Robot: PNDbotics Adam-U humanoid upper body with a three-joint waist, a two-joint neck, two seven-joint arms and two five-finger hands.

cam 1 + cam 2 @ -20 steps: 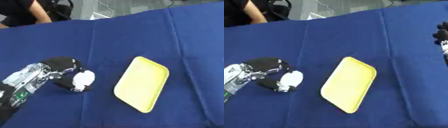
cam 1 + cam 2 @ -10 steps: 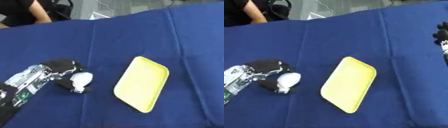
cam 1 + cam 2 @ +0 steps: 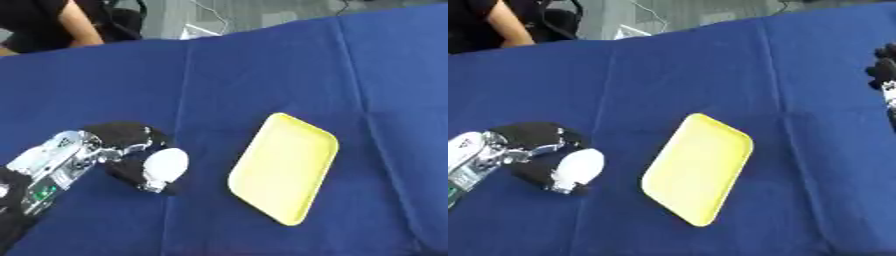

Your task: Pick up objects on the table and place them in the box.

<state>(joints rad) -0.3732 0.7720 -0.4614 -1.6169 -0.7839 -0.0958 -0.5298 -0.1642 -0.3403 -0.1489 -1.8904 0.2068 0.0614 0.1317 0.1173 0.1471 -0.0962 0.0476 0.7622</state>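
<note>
White bulb-shaped object [image 3: 164, 166] is pinched in left hand [image 3: 122, 150] fingers, just left of the shallow yellow plastic tray [image 3: 284, 166].

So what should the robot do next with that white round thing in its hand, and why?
Probably carry it to its right, toward the yellow tray. The left hand is curled round the white round thing, and the tray lies empty just beside it on the blue cloth.
</note>
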